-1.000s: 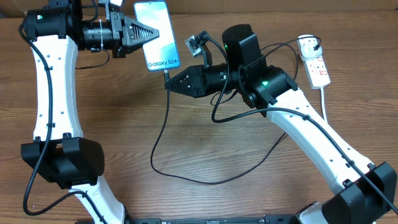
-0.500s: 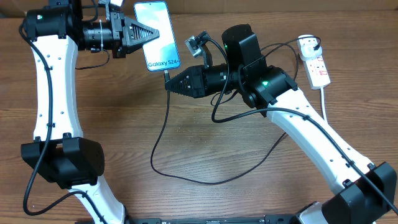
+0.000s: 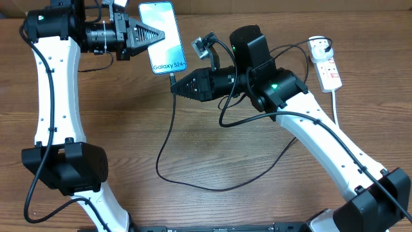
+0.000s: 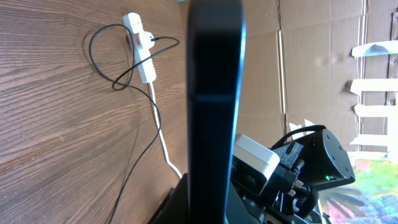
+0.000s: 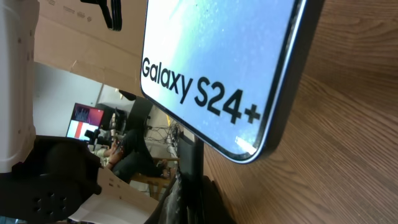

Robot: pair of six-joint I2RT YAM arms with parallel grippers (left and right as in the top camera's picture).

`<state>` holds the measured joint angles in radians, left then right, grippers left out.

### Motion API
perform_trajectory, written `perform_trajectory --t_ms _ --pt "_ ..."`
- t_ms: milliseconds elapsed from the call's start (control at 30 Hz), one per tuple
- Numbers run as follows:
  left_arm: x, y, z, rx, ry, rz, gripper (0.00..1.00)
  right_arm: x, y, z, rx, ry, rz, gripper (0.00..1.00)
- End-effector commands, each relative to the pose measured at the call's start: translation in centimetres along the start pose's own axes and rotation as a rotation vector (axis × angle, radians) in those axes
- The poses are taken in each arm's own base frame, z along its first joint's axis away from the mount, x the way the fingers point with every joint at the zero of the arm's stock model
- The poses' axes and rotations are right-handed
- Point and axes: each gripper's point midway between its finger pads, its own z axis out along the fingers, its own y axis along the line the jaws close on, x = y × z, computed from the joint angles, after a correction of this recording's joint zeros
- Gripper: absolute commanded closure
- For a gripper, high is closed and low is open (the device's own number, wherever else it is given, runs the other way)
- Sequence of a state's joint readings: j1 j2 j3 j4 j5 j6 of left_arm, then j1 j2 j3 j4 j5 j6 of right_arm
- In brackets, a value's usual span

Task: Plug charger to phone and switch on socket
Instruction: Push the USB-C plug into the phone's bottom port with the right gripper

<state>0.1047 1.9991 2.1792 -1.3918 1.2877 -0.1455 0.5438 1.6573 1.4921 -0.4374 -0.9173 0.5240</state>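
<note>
The phone (image 3: 162,35) is held off the table, its light blue screen facing up and its "Galaxy S24+" end toward the right arm. My left gripper (image 3: 149,37) is shut on its left edge; the left wrist view shows the phone (image 4: 214,93) edge-on as a dark bar running into the gripper (image 4: 211,208). My right gripper (image 3: 174,84) is shut on the connector end of the charger (image 3: 172,76), right under the phone's lower edge. In the right wrist view the connector (image 5: 190,168) rises from the gripper (image 5: 189,202) to the edge of the phone (image 5: 217,56); whether it is seated is hidden. The socket (image 3: 327,67) lies far right.
The black charger cable (image 3: 193,183) loops across the middle of the table and back up to the socket, where a white plug (image 3: 319,45) sits. A thick white cord (image 3: 337,109) trails from the socket toward the front. Cardboard lines the back edge (image 4: 323,56).
</note>
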Motion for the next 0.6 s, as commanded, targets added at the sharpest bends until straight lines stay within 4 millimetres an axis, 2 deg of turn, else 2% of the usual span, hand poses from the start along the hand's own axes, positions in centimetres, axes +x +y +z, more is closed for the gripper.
perform_trajectory --t_ms 0,567 --pt "0.09 -1.03 0.05 0.055 0.008 0.039 0.96 -0.84 2.2 -0.77 -0.027 -0.027 -0.049 0.96" --pt "0.09 -1.03 0.05 0.056 0.008 0.042 0.96 -0.97 2.43 -0.71 -0.033 -0.031 -0.039 0.96"
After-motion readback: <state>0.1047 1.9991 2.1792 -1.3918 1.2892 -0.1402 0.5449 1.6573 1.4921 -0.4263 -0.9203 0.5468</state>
